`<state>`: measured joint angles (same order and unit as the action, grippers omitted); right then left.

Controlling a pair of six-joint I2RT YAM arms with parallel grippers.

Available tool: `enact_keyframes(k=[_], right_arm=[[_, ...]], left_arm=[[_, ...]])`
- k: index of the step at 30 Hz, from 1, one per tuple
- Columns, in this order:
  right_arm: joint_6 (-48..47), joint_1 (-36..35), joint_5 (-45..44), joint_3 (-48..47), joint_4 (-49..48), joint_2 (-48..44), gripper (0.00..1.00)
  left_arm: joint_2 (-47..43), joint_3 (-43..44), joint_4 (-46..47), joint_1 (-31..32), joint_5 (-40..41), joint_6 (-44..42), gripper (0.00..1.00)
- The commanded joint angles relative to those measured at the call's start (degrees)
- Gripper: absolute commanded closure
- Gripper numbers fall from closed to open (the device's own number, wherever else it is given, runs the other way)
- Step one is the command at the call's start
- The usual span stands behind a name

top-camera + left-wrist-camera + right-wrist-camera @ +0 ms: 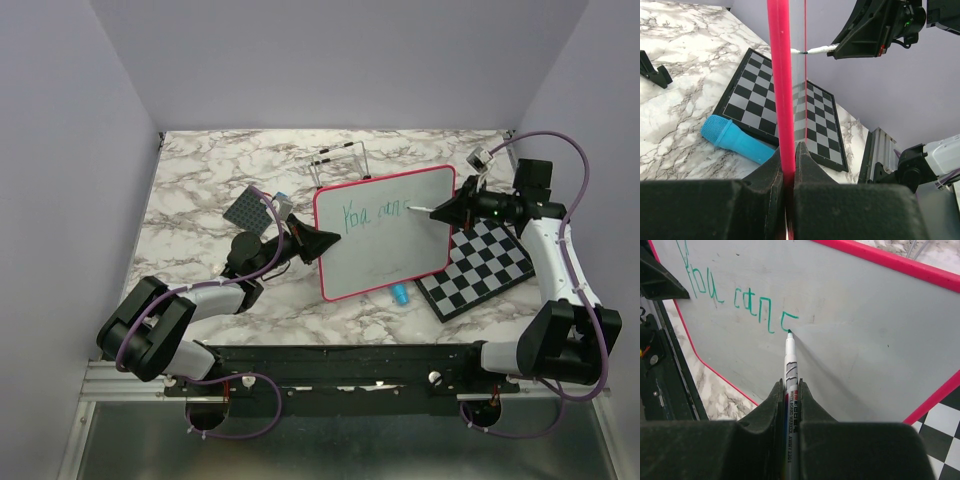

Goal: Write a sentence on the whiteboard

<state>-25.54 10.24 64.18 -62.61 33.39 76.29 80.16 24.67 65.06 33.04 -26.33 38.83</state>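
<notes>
The whiteboard (385, 235), white with a pink-red frame, stands tilted in the middle of the table. My left gripper (322, 243) is shut on its left edge, which shows as a pink frame (780, 90) in the left wrist view. Green handwritten words (370, 211) run along its upper part, reading about "You can" (735, 297). My right gripper (450, 210) is shut on a white marker (791, 370), whose green tip touches the whiteboard (865, 340) just right of the last letter.
A black-and-white checkered board (480, 268) lies at the right, partly under the whiteboard. A light-blue toy microphone (399, 293) lies at the whiteboard's lower edge, also in the left wrist view (735, 140). A wire stand (340, 163) and a grey dotted plate (248, 210) are behind.
</notes>
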Motion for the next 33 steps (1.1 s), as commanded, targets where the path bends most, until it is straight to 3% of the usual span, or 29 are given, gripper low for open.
enact_keyframes(k=[1, 14, 23, 33], right_arm=[[2.9, 0.6, -2.5, -2.0, -3.7, -0.9, 0.99], [4.5, 0.6, -2.6, -2.9, -5.4, 0.3, 0.99], [-1.7, 1.1, -2.8, 1.1, 1.1, -1.6, 0.99], [-0.7, 4.4, 0.4, -1.5, 1.9, -2.9, 0.99]], left_arm=[[0.6, 0.2, -4.1, 0.3, -0.4, -7.0, 1.00], [0.9, 0.4, -4.1, 0.3, -0.6, -7.0, 1.00], [1.0, 0.8, -4.4, 0.3, -0.7, -7.2, 1.00], [1.0, 0.9, -4.5, 0.3, -0.7, -7.2, 1.00]])
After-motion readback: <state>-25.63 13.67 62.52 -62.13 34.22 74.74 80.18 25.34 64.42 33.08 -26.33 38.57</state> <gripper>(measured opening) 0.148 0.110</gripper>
